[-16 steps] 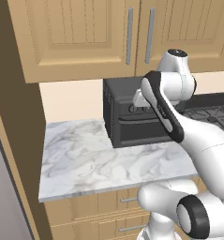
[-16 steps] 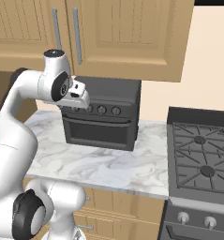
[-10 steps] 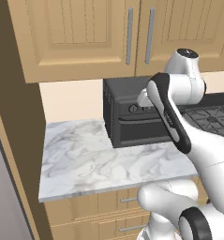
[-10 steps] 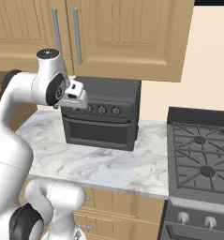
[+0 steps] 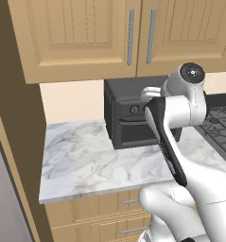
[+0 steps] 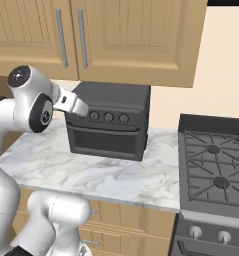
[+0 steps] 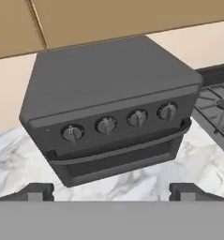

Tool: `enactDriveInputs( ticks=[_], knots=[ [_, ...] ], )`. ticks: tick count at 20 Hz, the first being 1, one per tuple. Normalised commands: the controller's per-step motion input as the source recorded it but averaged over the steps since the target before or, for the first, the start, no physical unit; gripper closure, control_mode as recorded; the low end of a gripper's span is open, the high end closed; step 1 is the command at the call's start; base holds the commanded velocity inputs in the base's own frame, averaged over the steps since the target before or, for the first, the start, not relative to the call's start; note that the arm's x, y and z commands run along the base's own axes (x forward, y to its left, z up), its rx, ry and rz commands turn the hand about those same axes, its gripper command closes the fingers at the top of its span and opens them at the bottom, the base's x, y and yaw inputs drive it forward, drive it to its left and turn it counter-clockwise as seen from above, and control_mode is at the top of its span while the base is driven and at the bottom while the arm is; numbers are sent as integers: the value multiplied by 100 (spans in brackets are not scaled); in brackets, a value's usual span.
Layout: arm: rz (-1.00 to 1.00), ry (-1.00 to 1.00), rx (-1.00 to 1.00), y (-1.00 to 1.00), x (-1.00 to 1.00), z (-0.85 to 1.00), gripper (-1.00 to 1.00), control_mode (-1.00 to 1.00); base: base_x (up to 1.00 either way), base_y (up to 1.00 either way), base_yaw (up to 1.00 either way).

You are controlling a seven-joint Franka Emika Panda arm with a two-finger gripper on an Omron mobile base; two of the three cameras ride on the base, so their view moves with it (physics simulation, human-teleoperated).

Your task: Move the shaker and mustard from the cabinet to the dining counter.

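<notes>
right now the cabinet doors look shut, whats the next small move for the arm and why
Probably raise the open gripper toward the cabinet door handle. Both doors are closed, and the hand faces the black oven below, with nothing between its fingers.

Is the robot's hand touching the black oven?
Apart. In the hand view, the gripper has its fingers spread wide, with marble counter showing between them and the oven.

Black oven [image 5: 133, 113] blocks the countertop [image 5: 81, 160] below shut cabinet [image 5: 105, 33].
</notes>
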Motion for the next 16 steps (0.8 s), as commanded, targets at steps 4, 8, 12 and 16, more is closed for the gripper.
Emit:
enactDriveInputs(
  ticks=[4,8,12,16],
  knots=[
    [-22,-10,0,-8,35,96,-100,-100,0,0,0],
    [-6,-10,0,-24,30,95,-100,-100,0,0,0],
    [0,-5,0,-17,31,71,-100,-100,0,0,0],
    [3,-3,0,-3,32,42,-100,-100,0,0,0]
  ],
)
